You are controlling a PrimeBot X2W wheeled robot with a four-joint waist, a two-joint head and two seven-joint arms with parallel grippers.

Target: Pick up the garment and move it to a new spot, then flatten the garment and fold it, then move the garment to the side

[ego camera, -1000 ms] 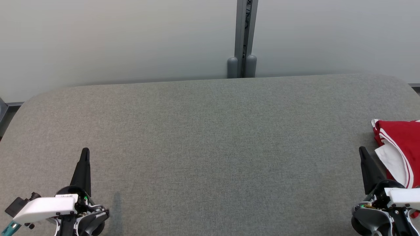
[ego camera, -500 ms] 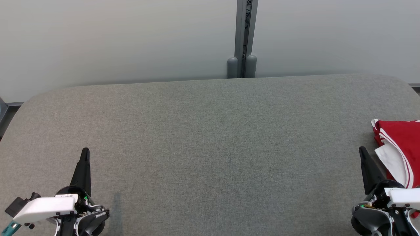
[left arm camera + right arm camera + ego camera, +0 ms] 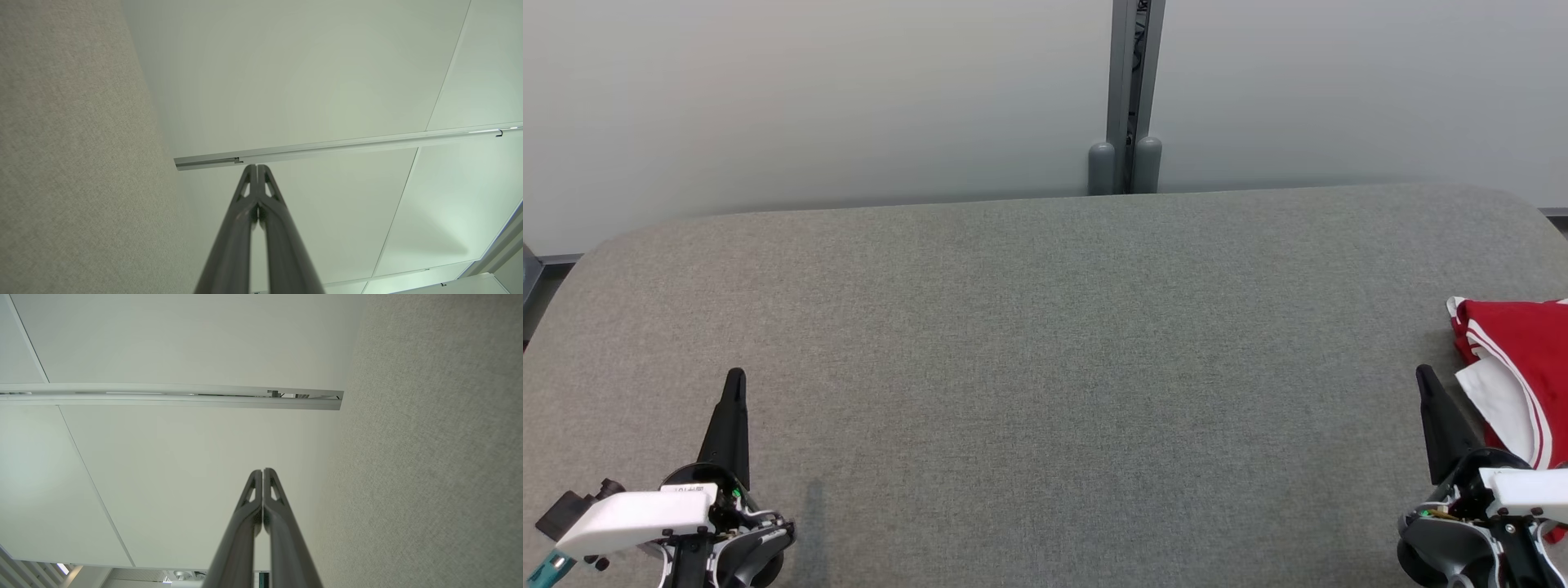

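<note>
Shirt point(image 3: 1523, 339) is lying at bench point(image 3: 1045, 327) right edge, seemingly set aside | left gripper point(image 3: 734, 377), right gripper point(image 3: 1423, 374) are idling clenched, empty, near corners.

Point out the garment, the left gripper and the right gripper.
garment point(image 3: 1523, 339): head view, on its red fabric.
left gripper point(image 3: 257, 167): left wrist view, where the shut fingertips meet.
right gripper point(image 3: 262, 471): right wrist view, where the shut fingertips meet.

At seven o'clock on my head feed, my left gripper point(image 3: 734, 384) is a long black tapering spike on a round black hub point(image 3: 696, 476). Its white cover point(image 3: 633, 516) carries a printed label point(image 3: 689, 489), a green light point(image 3: 737, 492) and a teal stub point(image 3: 551, 565). At five o'clock, my right gripper point(image 3: 1424, 380) looks alike. Its fingertips point(image 3: 252, 486) have triangular cut-outs.
</note>
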